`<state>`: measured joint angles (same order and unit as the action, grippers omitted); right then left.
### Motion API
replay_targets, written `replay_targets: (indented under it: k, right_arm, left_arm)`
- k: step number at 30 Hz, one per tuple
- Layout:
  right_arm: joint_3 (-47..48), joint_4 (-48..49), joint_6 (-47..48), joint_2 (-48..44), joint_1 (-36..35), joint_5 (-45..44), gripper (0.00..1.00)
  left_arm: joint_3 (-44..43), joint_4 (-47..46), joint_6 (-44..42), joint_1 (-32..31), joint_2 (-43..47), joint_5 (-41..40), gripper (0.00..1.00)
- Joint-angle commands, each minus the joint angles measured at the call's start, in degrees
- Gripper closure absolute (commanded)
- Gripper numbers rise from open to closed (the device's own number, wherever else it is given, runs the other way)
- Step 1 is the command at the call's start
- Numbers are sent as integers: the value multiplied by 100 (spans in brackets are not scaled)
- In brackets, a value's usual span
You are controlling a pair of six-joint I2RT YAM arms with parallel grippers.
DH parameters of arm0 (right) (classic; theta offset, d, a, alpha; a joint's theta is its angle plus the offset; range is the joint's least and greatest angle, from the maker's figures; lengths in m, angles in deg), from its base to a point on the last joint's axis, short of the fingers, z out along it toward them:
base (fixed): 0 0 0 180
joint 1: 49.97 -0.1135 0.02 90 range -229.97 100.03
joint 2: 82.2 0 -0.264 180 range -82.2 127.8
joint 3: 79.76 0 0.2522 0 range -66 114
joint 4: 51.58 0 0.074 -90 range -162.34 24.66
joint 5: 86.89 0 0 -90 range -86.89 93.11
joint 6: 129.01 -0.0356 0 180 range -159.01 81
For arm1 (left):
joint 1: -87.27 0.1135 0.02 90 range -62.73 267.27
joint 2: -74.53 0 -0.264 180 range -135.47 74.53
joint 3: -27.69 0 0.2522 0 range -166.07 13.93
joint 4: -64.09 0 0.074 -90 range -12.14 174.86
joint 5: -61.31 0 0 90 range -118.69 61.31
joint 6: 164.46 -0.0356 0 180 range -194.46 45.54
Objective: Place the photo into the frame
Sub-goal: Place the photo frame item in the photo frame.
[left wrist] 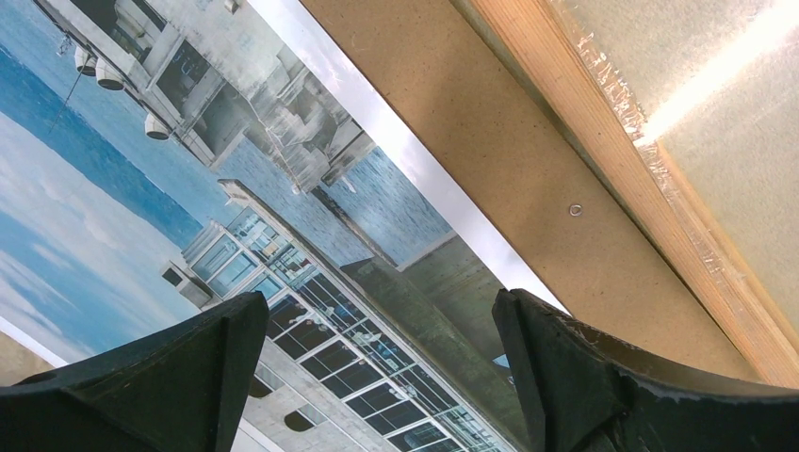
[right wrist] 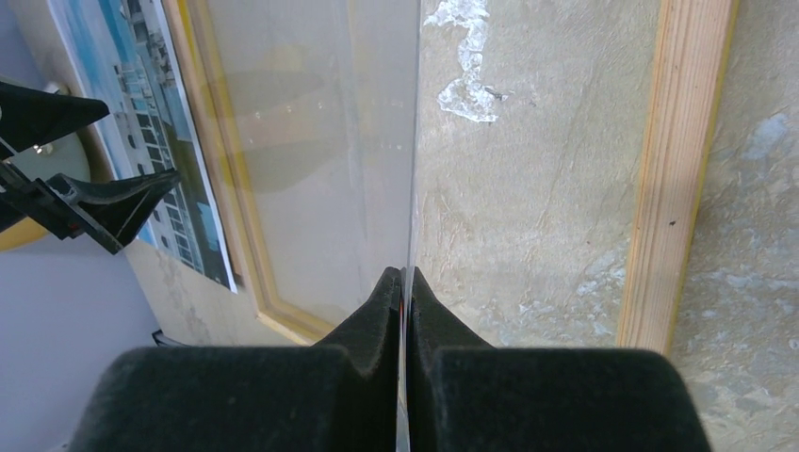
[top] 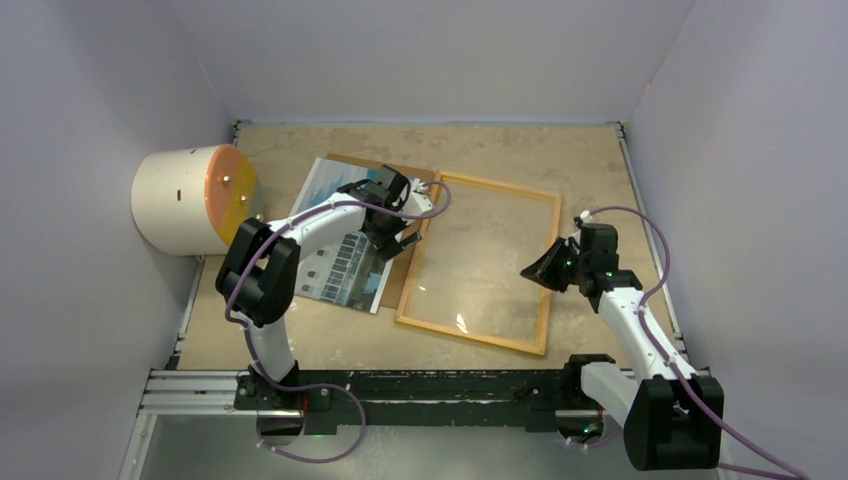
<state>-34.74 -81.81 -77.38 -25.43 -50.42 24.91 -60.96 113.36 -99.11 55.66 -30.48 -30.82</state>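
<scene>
Photo (top: 345, 272) lies face up on the brown backing board (top: 403, 280) at the left of the table (top: 500, 145), its white-bordered right edge running beside the frame (top: 470, 335) with a strip of bare board between them. The frame lies flat with its light wood back upward, at the middle of the table, its left rail just beside the board. The left gripper (top: 392, 225) hangs over the photo's right part, jaws spread wide; its wrist view shows the two dark fingers (left wrist: 179, 377) apart above the printed building on the photo (left wrist: 188, 188), with the board (left wrist: 490, 141) and the frame's wooden rail (left wrist: 603, 141) further right. Whether the tips touch the print cannot be told. The right gripper (top: 535, 268) sits over the frame's right half, and in its wrist view the right gripper (right wrist: 405, 278) is pinched tight on the edge of the clear pane (right wrist: 320, 141), which appears tilted up from the frame, seen nearly edge-on. Through the pane the frame's left rail and the photo (right wrist: 141, 104) show; the right rail (right wrist: 674, 169) lies on the table beyond. A white cylinder with an orange end (top: 185, 200) stands at the far left.
</scene>
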Motion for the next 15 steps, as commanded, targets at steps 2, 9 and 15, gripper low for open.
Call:
replay_targets:
  k: [2, 9, 15]
  right_arm:
    - [-37, -58, 73, -128, 139, -378, 100]
    - [45, -46, 148, -60, 211, -288, 100]
    - [135, 17, 217, 111, 264, -132, 100]
  left_arm:
    - [-227, 23, -37, 24, -36, 68, 0]
    - [-290, 46, -36, 25, -78, 79, 0]
    - [-252, 27, -66, 26, -44, 81, 0]
